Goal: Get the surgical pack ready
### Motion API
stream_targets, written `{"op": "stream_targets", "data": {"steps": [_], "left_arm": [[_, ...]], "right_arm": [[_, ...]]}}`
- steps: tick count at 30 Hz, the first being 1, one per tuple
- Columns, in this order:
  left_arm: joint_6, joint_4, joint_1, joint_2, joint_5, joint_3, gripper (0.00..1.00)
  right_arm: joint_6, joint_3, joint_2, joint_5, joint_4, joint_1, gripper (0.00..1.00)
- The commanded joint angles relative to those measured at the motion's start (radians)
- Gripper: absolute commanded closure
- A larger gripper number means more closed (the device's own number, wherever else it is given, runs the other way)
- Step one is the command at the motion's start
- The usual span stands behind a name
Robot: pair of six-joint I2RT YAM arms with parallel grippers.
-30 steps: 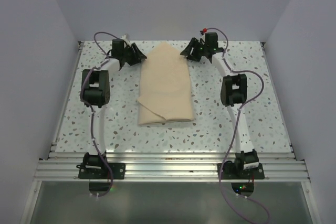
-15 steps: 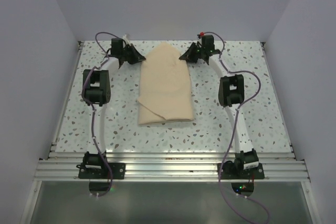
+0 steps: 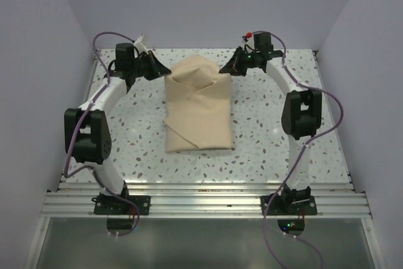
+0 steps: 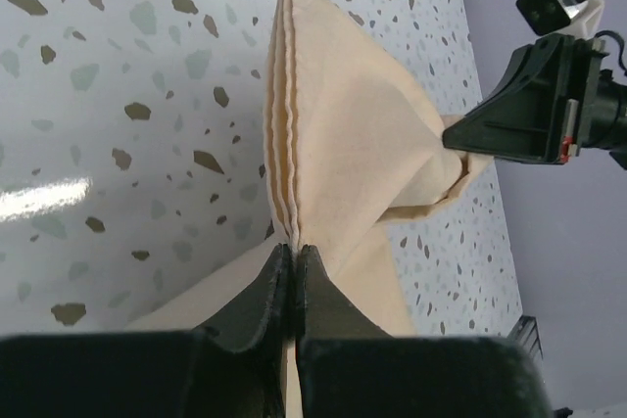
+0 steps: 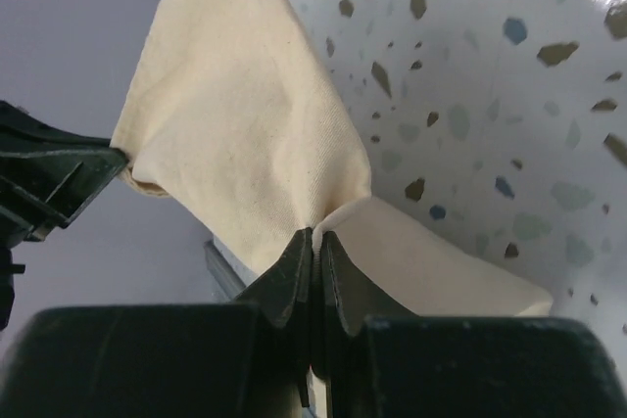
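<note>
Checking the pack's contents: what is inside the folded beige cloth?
Only beige cloth shows: a folded bundle on the speckled table, its far corners pinched by the left fingers and right fingers. Anything wrapped inside is covered.

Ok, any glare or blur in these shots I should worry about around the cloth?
Top external: even light, the cloth sharp with only a faint shadow. Left wrist: a glare streak on the table; the left gripper is dark and soft up close. Right wrist: glare on the table at upper right; the right gripper likewise dark.
</note>
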Motion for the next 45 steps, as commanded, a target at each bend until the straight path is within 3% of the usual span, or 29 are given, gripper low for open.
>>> {"op": "stream_targets", "data": {"steps": [1, 6, 11, 19, 29, 34, 38, 41, 45], "left_arm": [[0.072, -0.097, -0.002, -0.125, 0.016, -0.121, 1.00], [0.092, -0.146, -0.002, -0.334, 0.013, -0.284, 1.00], [0.097, -0.169, -0.005, -0.493, -0.002, -0.456, 1.00], [0.080, -0.162, -0.011, -0.628, 0.006, -0.660, 1.00], [0.083, -0.168, -0.029, -0.676, -0.027, -0.825, 1.00], [0.091, -0.156, -0.029, -0.658, -0.037, -0.876, 0.96], [0.115, -0.179, -0.029, -0.677, -0.019, -0.865, 0.65], [0.134, -0.195, -0.029, -0.769, -0.031, -0.826, 0.52], [0.117, -0.206, -0.029, -0.842, -0.100, -0.723, 0.44]], "right_arm": [[-0.073, -0.116, -0.159, -0.080, -0.078, 0.006, 0.97], [-0.088, -0.340, -0.365, -0.089, -0.072, 0.015, 0.96], [-0.173, -0.498, -0.469, -0.079, -0.141, 0.049, 0.96], [-0.256, -0.726, -0.630, -0.033, -0.173, 0.086, 0.94], [-0.289, -0.954, -0.686, -0.016, -0.118, 0.106, 0.91], [-0.314, -1.018, -0.693, 0.007, -0.106, 0.126, 0.77], [-0.364, -1.007, -0.733, 0.035, -0.173, 0.126, 0.52], [-0.395, -0.942, -0.805, 0.093, -0.186, 0.126, 0.33], [-0.415, -0.831, -0.810, 0.108, -0.131, 0.127, 0.21]]}}
